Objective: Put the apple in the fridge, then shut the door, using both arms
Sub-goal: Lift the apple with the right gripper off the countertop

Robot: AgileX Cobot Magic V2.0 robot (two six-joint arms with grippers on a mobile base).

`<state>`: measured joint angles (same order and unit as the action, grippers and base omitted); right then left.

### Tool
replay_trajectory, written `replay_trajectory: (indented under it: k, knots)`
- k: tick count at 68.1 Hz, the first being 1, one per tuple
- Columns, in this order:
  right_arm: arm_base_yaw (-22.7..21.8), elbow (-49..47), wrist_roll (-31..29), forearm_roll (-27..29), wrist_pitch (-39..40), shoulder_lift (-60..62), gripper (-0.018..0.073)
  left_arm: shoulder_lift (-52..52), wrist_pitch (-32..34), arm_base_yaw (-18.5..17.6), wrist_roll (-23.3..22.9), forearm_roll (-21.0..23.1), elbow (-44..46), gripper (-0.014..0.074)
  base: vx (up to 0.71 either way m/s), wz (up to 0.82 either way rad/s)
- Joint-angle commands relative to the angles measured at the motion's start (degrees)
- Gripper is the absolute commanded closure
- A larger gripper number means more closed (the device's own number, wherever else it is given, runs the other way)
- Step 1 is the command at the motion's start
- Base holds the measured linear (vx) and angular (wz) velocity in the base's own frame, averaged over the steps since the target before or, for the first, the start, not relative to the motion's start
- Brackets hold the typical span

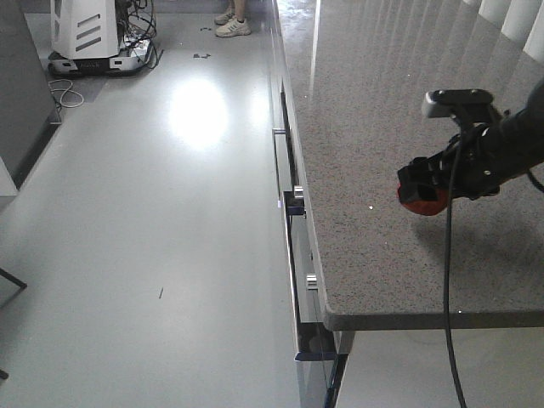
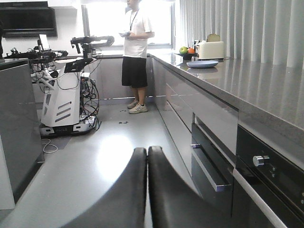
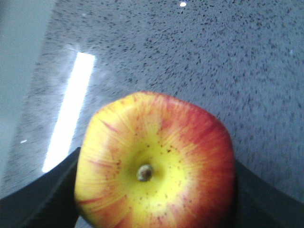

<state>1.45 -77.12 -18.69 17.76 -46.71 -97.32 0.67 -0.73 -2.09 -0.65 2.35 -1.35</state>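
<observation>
My right gripper [image 1: 422, 189] is shut on the red and yellow apple [image 1: 422, 205], held just above the speckled grey counter [image 1: 382, 127]. In the right wrist view the apple [image 3: 156, 161] fills the frame between the two black fingers [image 3: 42, 199], stem end facing the camera. My left gripper [image 2: 147, 152] is shut and empty, with its fingers pressed together, pointing down the kitchen aisle above the floor. The fridge and its door are out of view.
Dark drawer fronts with metal handles [image 1: 293, 200] run along the counter's left side. An oven front with a knob [image 2: 259, 160] is at the right. Another white robot base [image 2: 64, 107] and a standing person [image 2: 135, 57] are at the aisle's far end. A plate, fruit and toaster [image 2: 202, 63] sit on the far counter.
</observation>
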Motion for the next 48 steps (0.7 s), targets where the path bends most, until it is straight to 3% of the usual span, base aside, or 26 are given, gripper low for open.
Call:
replay_trajectory:
  k: [1,10,48]
  knots:
    - [-0.19,2.2,2.26,2.14,1.11,7.71,0.04,0.72,4.41,-0.24,-0.16,0.49,0.97,0.0603,0.0,0.0]
    - [-0.19,9.28,2.08,3.03,2.59,15.24,0.04,0.72,4.41,-0.24,-0.16,0.49,0.97,0.0603,0.0,0.0]
    - [-0.19,30.68,-2.55,6.32,-4.13,49.02,0.04,0.72,4.41,-0.24,-0.16,0.49,0.97,0.0603,0.0,0.0]
